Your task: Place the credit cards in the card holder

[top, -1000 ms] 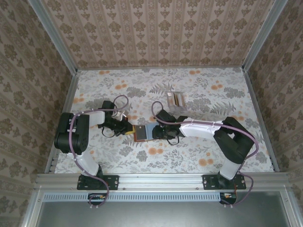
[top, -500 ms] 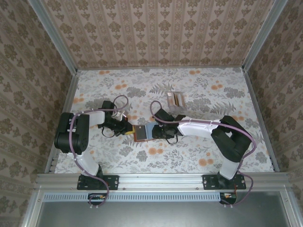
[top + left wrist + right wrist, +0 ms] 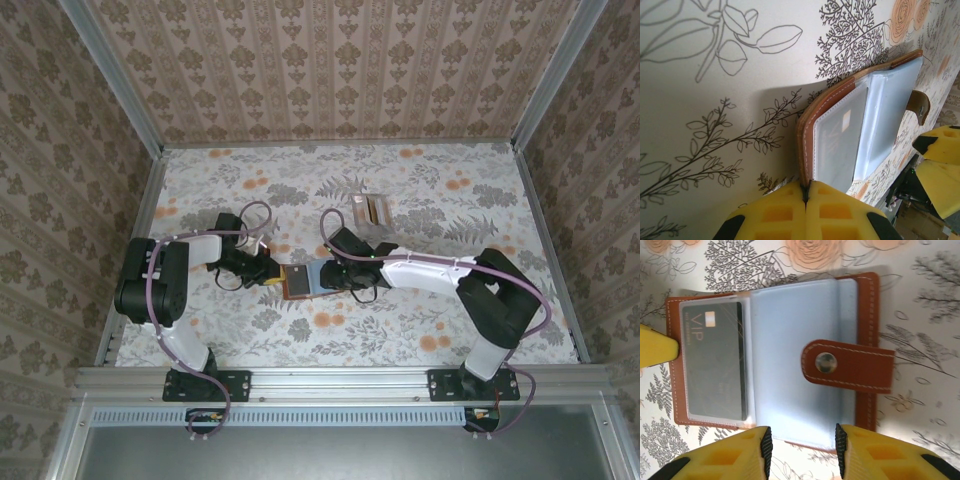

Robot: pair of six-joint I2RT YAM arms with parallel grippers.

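Pinching the open brown card holder (image 3: 790,365) is left gripper (image 3: 806,194); right gripper (image 3: 802,445) spread

Reddish-brown leather folding card holder (image 3: 298,281) lies open on floral-print table (image 3: 420,320), left gripper (image 3: 806,197) on its left edge, right gripper (image 3: 801,440) at its right edge. Dark rectangular card (image 3: 715,360) sits in its left sleeve. Stack of flat cards (image 3: 372,208) lies behind-right of the holder, well apart.

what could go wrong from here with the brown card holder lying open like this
The left gripper pinches only one edge of the reddish-brown leather card holder, so a push from the open right gripper may twist it loose. The brown snap tab lies across the clear plastic sleeves and might block a card sliding in.
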